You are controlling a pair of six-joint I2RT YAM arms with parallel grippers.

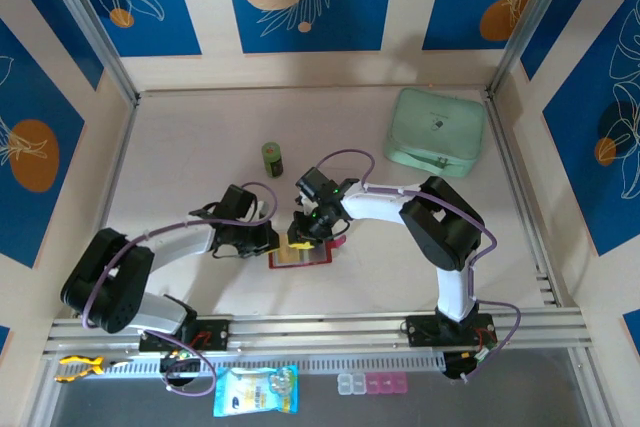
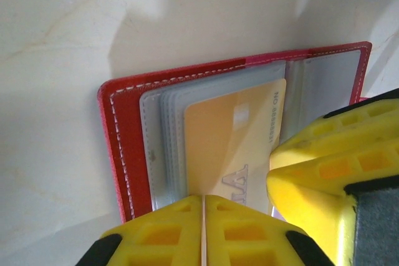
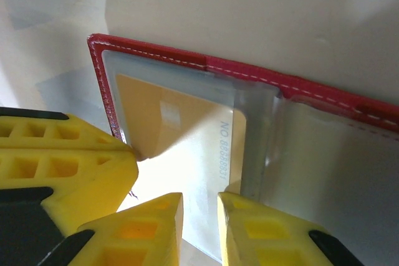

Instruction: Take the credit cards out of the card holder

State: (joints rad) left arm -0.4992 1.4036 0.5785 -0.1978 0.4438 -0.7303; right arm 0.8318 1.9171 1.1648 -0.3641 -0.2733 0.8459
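Facing the open card holder (image 1: 300, 255) on the worktop (image 1: 200, 127), we see the credit cards (image 3: 181, 135) in it lying lengthwise toward our right pincer (image 3: 199, 216), narrowly parted at their edge, our left pincer (image 2: 204, 228) shut opposite.

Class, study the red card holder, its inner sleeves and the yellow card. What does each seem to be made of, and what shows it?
Card holder: leather or imitation leather, red with a slight sheen; pale stitching runs along its edge.
Sleeves: thin greyish clear plastic, glossy; they catch the light and the layers behind show through.
Card: probably stiff plastic, smooth yellow-tan, flat, with lettering on its face.
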